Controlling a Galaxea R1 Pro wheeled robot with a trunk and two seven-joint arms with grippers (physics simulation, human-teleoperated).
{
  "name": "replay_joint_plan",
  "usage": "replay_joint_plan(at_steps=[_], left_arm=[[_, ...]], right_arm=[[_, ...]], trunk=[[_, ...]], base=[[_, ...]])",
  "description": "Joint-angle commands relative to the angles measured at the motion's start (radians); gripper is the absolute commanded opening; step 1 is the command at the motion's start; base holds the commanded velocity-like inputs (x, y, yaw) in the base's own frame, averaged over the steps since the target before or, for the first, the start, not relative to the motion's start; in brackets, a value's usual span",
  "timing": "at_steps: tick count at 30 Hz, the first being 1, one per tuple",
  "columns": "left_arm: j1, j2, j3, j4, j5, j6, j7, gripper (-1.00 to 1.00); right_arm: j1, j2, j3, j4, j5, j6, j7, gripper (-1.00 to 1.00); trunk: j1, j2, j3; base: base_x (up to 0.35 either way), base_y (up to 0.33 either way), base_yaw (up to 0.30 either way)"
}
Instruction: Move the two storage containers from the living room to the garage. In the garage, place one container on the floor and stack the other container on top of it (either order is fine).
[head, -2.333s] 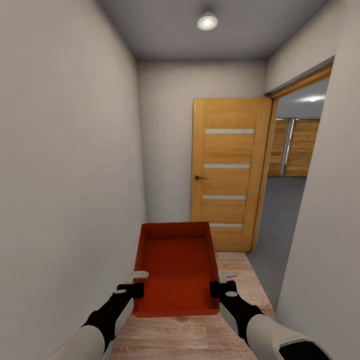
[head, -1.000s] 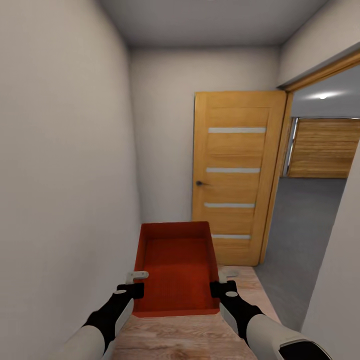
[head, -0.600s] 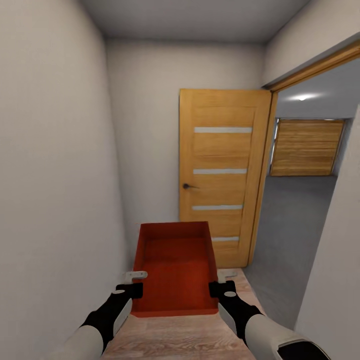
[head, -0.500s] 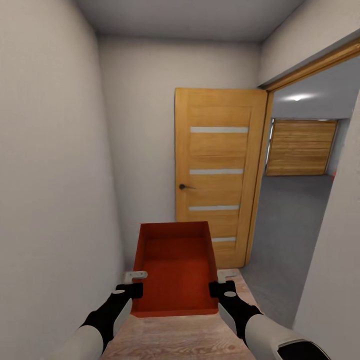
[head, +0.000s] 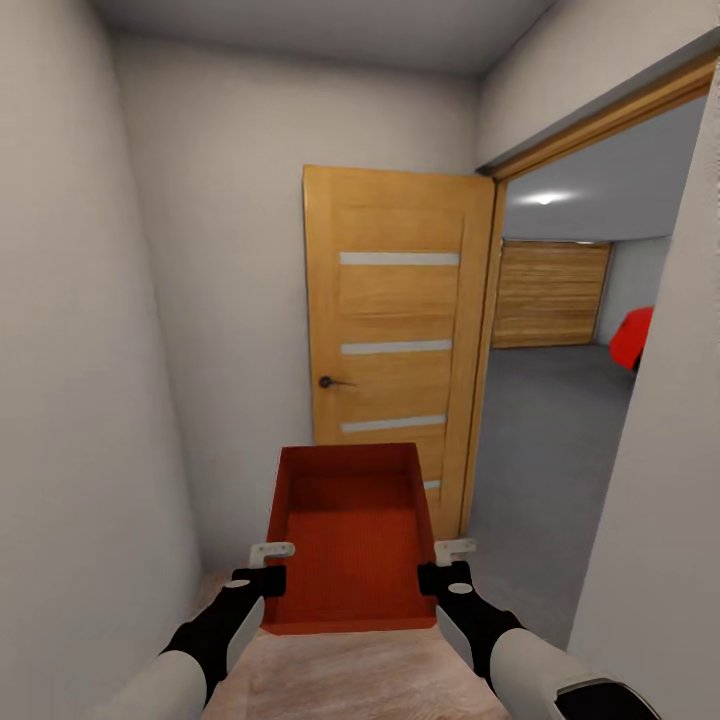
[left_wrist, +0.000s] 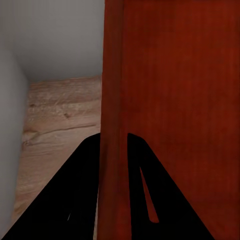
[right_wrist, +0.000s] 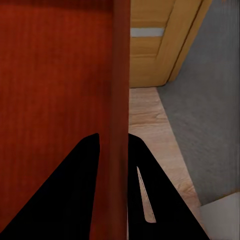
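Note:
One red-orange storage container (head: 350, 530) hangs level in front of me, lidless and empty. My left gripper (head: 268, 566) is shut on its left wall (left_wrist: 112, 95), and my right gripper (head: 446, 563) is shut on its right wall (right_wrist: 120, 75). In each wrist view the thin wall runs between the black fingers (left_wrist: 65, 200) (right_wrist: 75, 195). Through the doorway on the right lies the garage, with its dark grey floor (head: 545, 450) and a wooden plank door (head: 548, 293) at the back. The living room is out of view.
I am in a narrow hallway with light wood flooring (head: 350, 680) and a plain wall (head: 80, 400) close on the left. An open wooden door (head: 395, 340) stands ahead beside the doorway. A white wall edge (head: 660, 500) is near on the right. Something red (head: 632, 338) sits inside the garage.
The camera has turned right, so the open door has shifted left in the picture. More of the garage shows, including the red thing. The container and both arms keep the same pose.

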Motion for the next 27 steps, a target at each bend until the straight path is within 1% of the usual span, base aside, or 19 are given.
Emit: replay_joint_plan(at_steps=[1,4,7,24,27], left_arm=[[0.001,0.002,0.038,0.000,0.000,0.008,0.022,-1.00],[0.001,0.002,0.038,0.000,0.000,0.008,0.020,-1.00],[0.001,0.003,0.038,0.000,0.000,0.008,0.019,-1.00],[0.001,0.004,0.038,-0.001,-0.001,0.007,0.018,-1.00],[0.001,0.004,0.038,-0.001,-0.001,0.007,0.019,-1.00]], right_arm=[[-0.001,-0.009,-0.035,-0.002,0.015,-0.025,-0.019,-1.00],[-0.001,-0.009,-0.035,-0.002,0.015,-0.026,-0.019,-1.00],[-0.001,-0.009,-0.035,-0.002,0.015,-0.027,-0.019,-1.00],[-0.001,-0.009,-0.035,-0.002,0.015,-0.027,-0.020,-1.00],[-0.001,-0.010,-0.035,-0.002,0.015,-0.027,-0.019,-1.00]], trunk=[[0.001,-0.001,0.000],[0.001,-0.001,0.000],[0.001,-0.001,0.000],[0.001,-0.001,0.000],[0.001,-0.001,0.000]], base=[[0.323,0.000,-0.241],[0.323,0.000,-0.241],[0.323,0.000,-0.086],[0.323,0.000,-0.003],[0.179,0.000,0.000]])
